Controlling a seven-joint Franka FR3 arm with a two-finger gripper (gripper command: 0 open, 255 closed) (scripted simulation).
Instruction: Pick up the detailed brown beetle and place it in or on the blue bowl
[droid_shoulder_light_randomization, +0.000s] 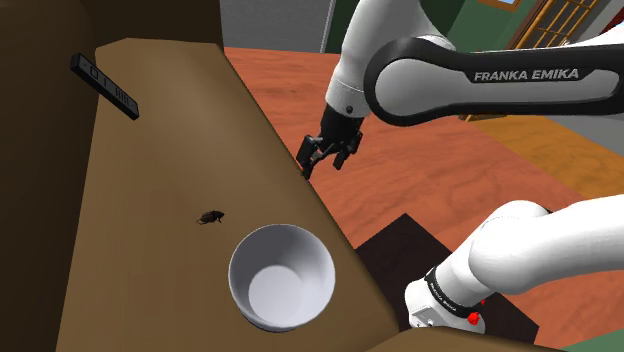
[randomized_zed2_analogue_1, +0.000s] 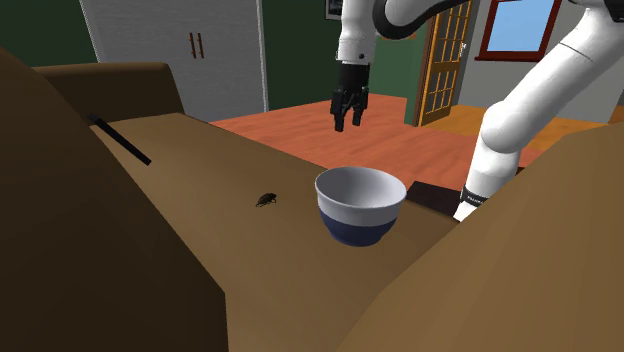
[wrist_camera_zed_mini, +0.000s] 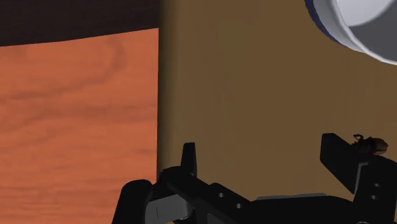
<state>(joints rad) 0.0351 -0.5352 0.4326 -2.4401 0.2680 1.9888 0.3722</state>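
Hovering at the couch seat's (droid_shoulder_light_randomization: 150, 140) outer edge, fingers apart and empty, the pincer (droid_shoulder_light_randomization: 322, 166) must centre over the small beetle (droid_shoulder_light_randomization: 210, 216) before descending.

Plain brown couch seat (droid_shoulder_light_randomization: 150, 150) carries small dark brown beetle (droid_shoulder_light_randomization: 211, 216), round blue-walled white bowl (randomized_zed2_analogue_1: 358, 230) nearby, slim black remote (droid_shoulder_light_randomization: 104, 86) well apart.

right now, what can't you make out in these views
- beetle: too small in the shoulder view to tell its head end or legs. In the wrist view, one finger of the open pincer hides part of it.
- bowl: in the wrist view, mostly cut off by the picture's edge.
- black bar: in the shoulder view, its markings are too small to read.
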